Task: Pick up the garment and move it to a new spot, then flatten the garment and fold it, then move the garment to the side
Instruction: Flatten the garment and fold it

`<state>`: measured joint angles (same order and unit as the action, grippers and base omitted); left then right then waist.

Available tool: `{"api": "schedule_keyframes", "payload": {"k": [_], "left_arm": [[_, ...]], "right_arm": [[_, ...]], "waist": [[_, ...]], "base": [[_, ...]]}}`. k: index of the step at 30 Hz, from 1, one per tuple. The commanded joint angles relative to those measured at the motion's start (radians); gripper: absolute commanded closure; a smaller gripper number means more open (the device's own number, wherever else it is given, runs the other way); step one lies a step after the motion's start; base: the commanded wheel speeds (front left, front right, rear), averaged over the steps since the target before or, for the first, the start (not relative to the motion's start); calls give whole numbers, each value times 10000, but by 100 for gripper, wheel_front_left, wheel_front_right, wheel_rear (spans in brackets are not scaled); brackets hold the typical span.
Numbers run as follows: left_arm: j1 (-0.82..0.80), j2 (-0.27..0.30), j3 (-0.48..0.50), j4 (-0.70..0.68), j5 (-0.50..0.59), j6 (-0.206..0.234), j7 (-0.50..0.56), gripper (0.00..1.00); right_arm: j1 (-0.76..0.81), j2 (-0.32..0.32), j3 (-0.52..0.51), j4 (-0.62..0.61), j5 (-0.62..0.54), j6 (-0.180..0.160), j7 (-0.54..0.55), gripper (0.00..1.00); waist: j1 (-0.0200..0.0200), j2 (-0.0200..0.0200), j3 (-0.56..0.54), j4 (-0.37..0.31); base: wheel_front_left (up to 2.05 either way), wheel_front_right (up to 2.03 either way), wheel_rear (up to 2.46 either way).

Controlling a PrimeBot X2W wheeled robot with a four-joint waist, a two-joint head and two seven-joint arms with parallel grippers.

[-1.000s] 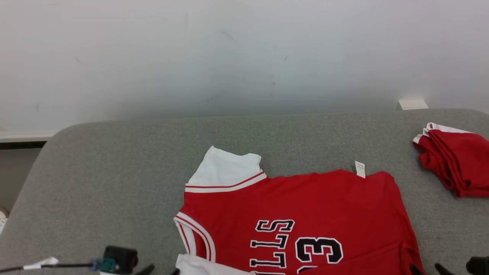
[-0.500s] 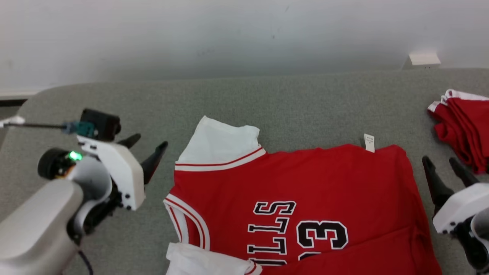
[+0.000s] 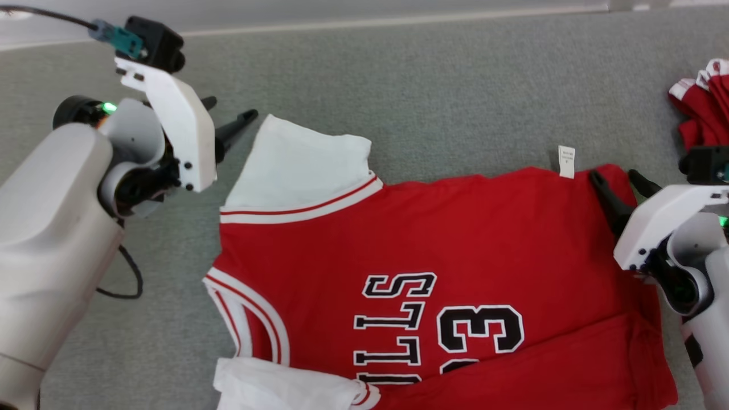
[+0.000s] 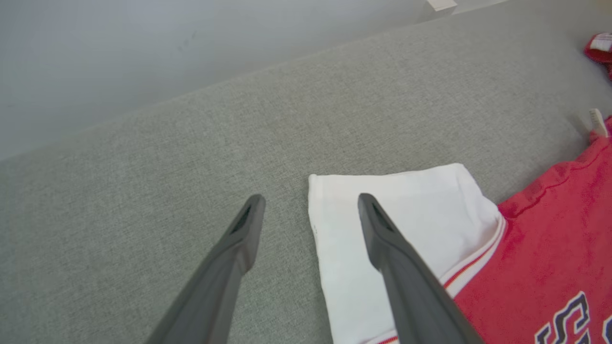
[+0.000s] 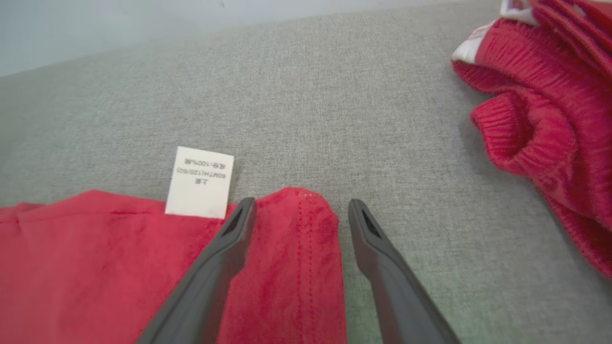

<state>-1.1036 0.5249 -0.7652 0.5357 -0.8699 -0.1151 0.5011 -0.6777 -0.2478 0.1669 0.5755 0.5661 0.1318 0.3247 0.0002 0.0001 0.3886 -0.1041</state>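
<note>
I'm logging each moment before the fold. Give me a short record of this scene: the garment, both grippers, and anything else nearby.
garment: red jersey spread on a gray cushion, white sleeve at its far left
left gripper: open, fingers either side of the sleeve's outer edge
right gripper: open, the jersey's far right corner between its fingers, beside a white tag
other: bunched red clothing at right

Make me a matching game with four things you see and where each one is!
Things:
1. white sleeve
2. tag
3. red clothes pile
4. right end effector

Places:
A. far right of the grey surface
B. open, fingers either side of a corner of the jersey
C. left end of the jersey
D. sticking out from the jersey's far edge

Pairs: 1-C, 2-D, 3-A, 4-B
</note>
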Motion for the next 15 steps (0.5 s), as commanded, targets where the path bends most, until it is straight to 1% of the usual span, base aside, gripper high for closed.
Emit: {"api": "schedule_keyframes", "payload": {"k": [1,8,12,13,15], "left_arm": [[-118,-40,-32,147,-73,-40,42,0],[-712,-234,-498,1139,-414,-155,220,0],[-828,-238,-938,1202,-870,-163,641,0],[-838,-210,-1044,1152,-1033,-164,764,0],[-842,-124,-1283,1048,-1300,-165,947,0]], "right_arm": [[-166,-32,119,99,165,-24,-32,0],[-639,209,1246,812,829,-24,-290,0],[-787,289,1959,1109,1268,-23,-388,0],[-801,306,2136,1129,1409,-9,-400,7],[-808,318,2537,1115,1661,15,-397,51]], "waist": [[-2,-1,245,-188],[-2,-1,753,-511],[-2,-1,912,-604],[-2,-1,930,-614],[-2,-1,939,-625]], "base": [[0,0,0],[0,0,0],[0,0,0],[0,0,0],[0,0,0]]}}
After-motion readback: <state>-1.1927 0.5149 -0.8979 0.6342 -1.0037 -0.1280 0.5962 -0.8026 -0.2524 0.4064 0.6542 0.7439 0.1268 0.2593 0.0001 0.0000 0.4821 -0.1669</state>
